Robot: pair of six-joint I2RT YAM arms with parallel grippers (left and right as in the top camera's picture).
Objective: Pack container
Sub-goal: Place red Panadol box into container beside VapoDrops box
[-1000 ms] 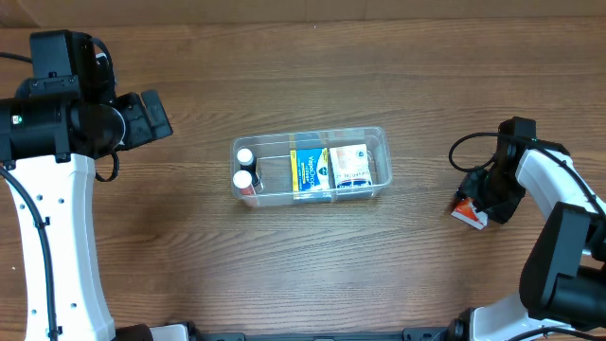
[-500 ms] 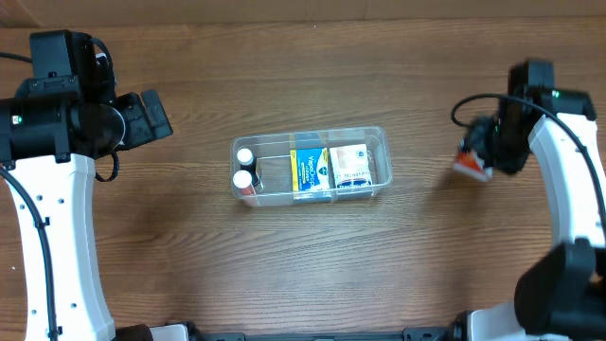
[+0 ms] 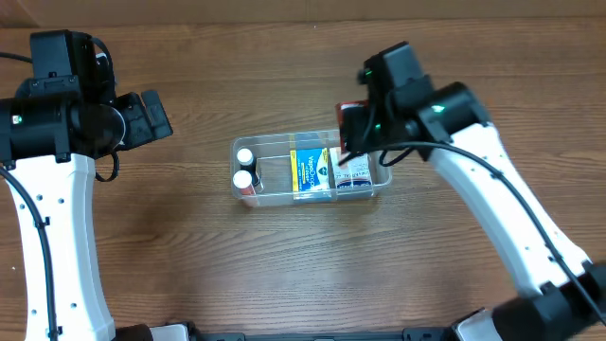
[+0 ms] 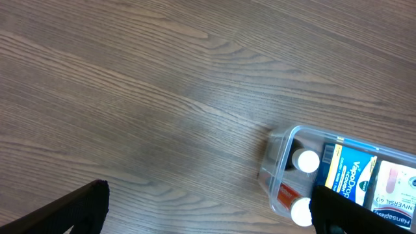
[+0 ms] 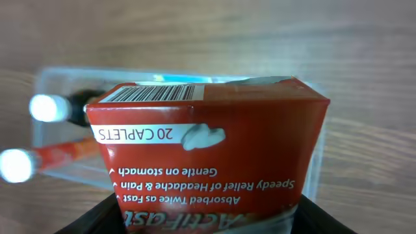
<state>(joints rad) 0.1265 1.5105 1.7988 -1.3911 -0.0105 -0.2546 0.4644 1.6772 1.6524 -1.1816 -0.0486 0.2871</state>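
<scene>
The clear plastic container (image 3: 379, 138) sits mid-table and holds two white-capped bottles (image 3: 245, 167), a blue and yellow box (image 3: 309, 172) and a white box (image 3: 352, 169). It also shows in the left wrist view (image 4: 278, 170) and the right wrist view (image 5: 45, 81). My right gripper (image 3: 358, 128) is shut on a red caplet box (image 5: 214, 153) and holds it above the container's right end. The red box shows only as an edge from overhead (image 3: 348, 107). My left gripper (image 4: 208, 211) is open and empty, high at the left, well away from the container.
The wooden table (image 3: 189, 246) carries nothing else that I can see. The left arm's white links (image 3: 47, 237) stand along the left edge. The right arm (image 3: 502, 218) reaches in diagonally from the lower right.
My right gripper lifted the red box from the table's right side and carried it left to above the container. The left arm has not moved.
</scene>
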